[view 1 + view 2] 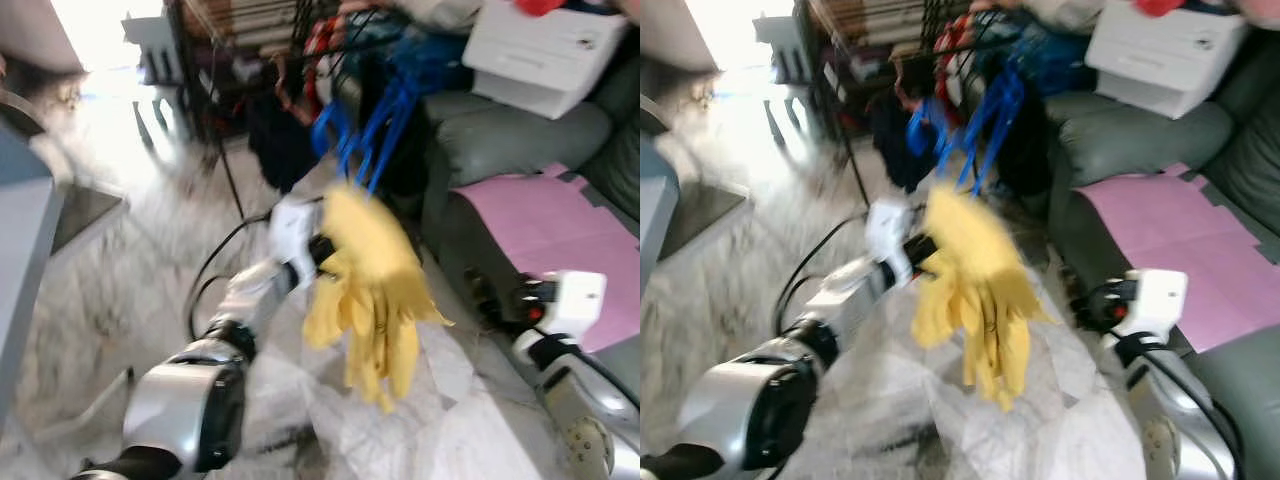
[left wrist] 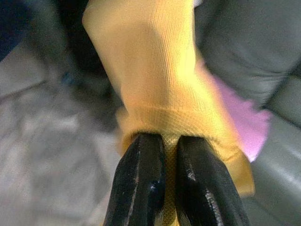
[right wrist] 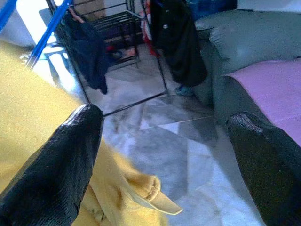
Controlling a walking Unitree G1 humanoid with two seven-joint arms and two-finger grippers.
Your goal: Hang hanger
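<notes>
A yellow garment [image 1: 370, 290] hangs from a blue hanger [image 1: 372, 130] in front of me; the picture is blurred. My left gripper [image 1: 325, 250] is stretched forward and shut on the garment's hem, and the left wrist view shows both black fingers [image 2: 141, 179] pinching the yellow fabric [image 2: 155, 70]. My right arm [image 1: 565, 300] is lower on the right. Its gripper [image 3: 164, 117] is open with nothing between the fingers, and the yellow garment [image 3: 33, 117] lies just beside one finger. A black clothes rack [image 1: 300, 60] with dark clothes stands behind the hanger.
A grey-green sofa [image 1: 520, 140] with a pink sheet [image 1: 560, 230] and a white box [image 1: 545, 50] fills the right side. A grey table [image 1: 20, 230] stands at the left. A black cable [image 1: 215, 260] loops over the marble floor.
</notes>
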